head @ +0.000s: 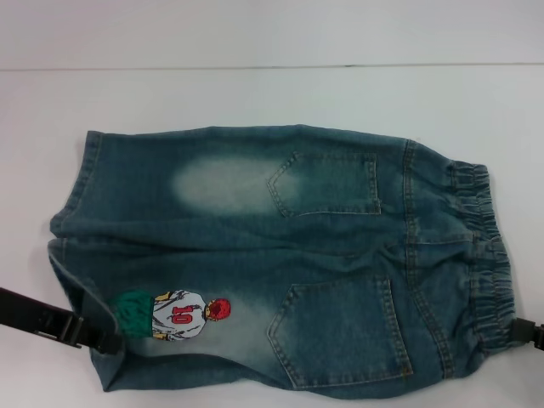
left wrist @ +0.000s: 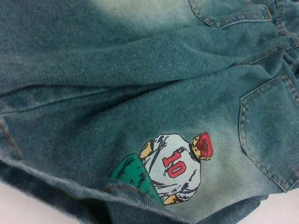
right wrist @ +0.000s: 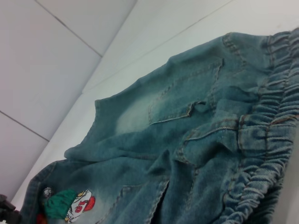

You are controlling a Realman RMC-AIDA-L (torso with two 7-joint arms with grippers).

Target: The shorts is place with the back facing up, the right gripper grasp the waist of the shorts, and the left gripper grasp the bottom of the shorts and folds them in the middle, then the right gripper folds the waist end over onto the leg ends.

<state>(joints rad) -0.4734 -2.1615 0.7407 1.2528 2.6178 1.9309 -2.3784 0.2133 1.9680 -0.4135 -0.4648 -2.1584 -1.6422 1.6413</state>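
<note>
On the white table [head: 255, 93], the shorts [head: 280, 255] lay flat, back side up, spread across the middle and reaching the near edge. The waist [head: 480, 255] pointed to the table's right side, the leg ends [head: 72, 229] to the left.

Progress: early. No fold made yet; both pockets and the full back panel were exposed in one layer. The lengthwise fold and the waist-over-legs fold were both left to do.

Left gripper [head: 109, 342] sat at the near-left hem, by the cartoon print [head: 178, 314]. Fingertips were in contact with the cloth, and the hem looked bunched and slightly lifted in the left wrist view, so I judged it pinching the leg hem, though the fingers themselves were mostly hidden.

Right gripper [head: 529, 331] was at the near-right corner of the waistband, only partly in frame. Could not tell whether it was open or pinching.

Shorts: blue-green faded denim, pale bleached patches on each leg, two patch pockets with tan stitching, gathered elastic waistband. Print showed a player in a white jersey numbered 10, green shorts, red hair. Soft wrinkles ran along the centre seam.
</note>
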